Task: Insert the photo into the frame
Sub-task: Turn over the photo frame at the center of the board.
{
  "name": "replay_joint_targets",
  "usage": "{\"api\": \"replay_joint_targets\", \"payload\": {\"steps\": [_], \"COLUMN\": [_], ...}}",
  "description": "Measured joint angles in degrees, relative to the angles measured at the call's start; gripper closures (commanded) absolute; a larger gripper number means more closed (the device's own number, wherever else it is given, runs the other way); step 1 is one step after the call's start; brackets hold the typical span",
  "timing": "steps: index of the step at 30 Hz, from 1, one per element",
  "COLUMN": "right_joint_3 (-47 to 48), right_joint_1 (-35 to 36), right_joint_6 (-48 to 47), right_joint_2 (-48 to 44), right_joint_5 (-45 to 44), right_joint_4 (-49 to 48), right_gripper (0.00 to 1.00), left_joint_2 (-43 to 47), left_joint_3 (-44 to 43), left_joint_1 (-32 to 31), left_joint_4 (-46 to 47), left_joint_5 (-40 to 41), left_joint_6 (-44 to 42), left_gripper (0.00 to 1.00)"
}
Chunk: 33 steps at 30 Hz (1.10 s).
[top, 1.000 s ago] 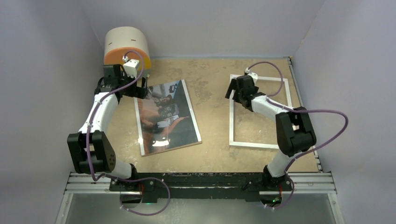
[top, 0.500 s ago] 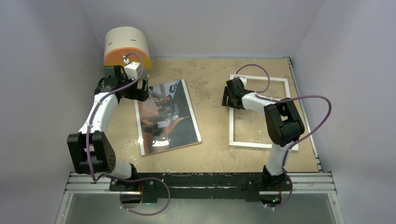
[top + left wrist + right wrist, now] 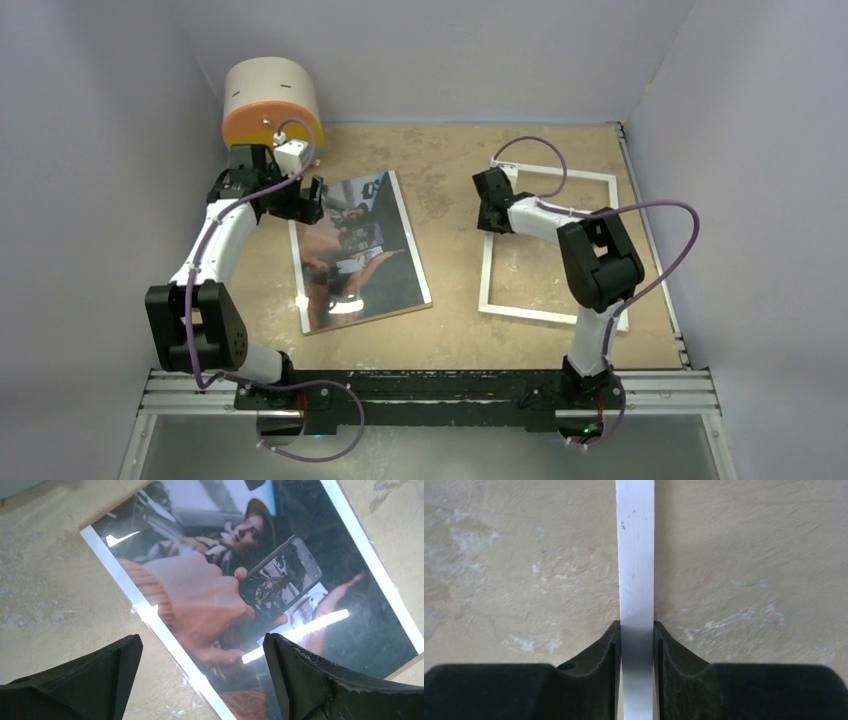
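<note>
Surface: a tan, mottled tabletop (image 3: 450, 200) with pale scuffed patches; both task things lie flat on it.
Room: plain grey-lilac walls (image 3: 450, 60) close the table in on three sides, and a metal rail (image 3: 430, 385) runs along the near edge by the arm bases.
Far left corner: a beige cylinder with an orange band round its base (image 3: 270, 95) stands against the wall.
Photo: the large glossy rectangular print with a white border (image 3: 355, 250) lies face up on the left half of the table, turned at a slant to the table edges. It shows a dark scene: a woman in a hat, an orange-sleeved hand holding a phone, and bright streaks of glare. A thin brown edge shows along its borders in the left wrist view.
Frame: the thin white rectangular picture frame (image 3: 525, 314) lies on the right half, well apart from the photo and slightly askew; the tabletop shows through its middle.
Left gripper (image 3: 200, 640): fingers spread wide and holding nothing, above the photo's far left part near its white border.
Right gripper (image 3: 637, 630): fingers pressed against both sides of the frame's left rail, near its far corner, so it grips the rail.
</note>
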<state>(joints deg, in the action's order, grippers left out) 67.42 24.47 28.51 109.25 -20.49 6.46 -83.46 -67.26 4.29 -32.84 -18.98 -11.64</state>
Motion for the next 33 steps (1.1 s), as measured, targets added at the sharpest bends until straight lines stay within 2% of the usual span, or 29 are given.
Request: {"api": "replay_joint_targets", "payload": {"steps": [2,12,24,33], "right_joint_3": [1.2,9.6,17.4,18.8], "right_joint_1": [1.4,11.7,11.8,11.8], "right_joint_6": [1.5,8.8,20.1,30.2], "right_joint_2": [0.3,0.0,-10.1,-13.9], "right_joint_5": [0.1,4.1,19.9,31.6], "right_joint_4": [1.8,11.1,10.1,3.1], "right_gripper": [1.00,1.00,1.00,1.00], "left_joint_2": [0.0,-0.3,-0.3,1.8], "left_joint_3": [0.6,2.6,0.6,-2.5], "left_joint_1": [-0.9,-5.8,-7.3,-9.1], "left_joint_4": [0.1,-0.2,-2.4,-2.6], "left_joint_5": [1.1,4.5,5.8,4.3], "left_joint_6": [0.1,0.1,0.1,0.0], "left_gripper": [0.00,0.00,0.00,0.00]}}
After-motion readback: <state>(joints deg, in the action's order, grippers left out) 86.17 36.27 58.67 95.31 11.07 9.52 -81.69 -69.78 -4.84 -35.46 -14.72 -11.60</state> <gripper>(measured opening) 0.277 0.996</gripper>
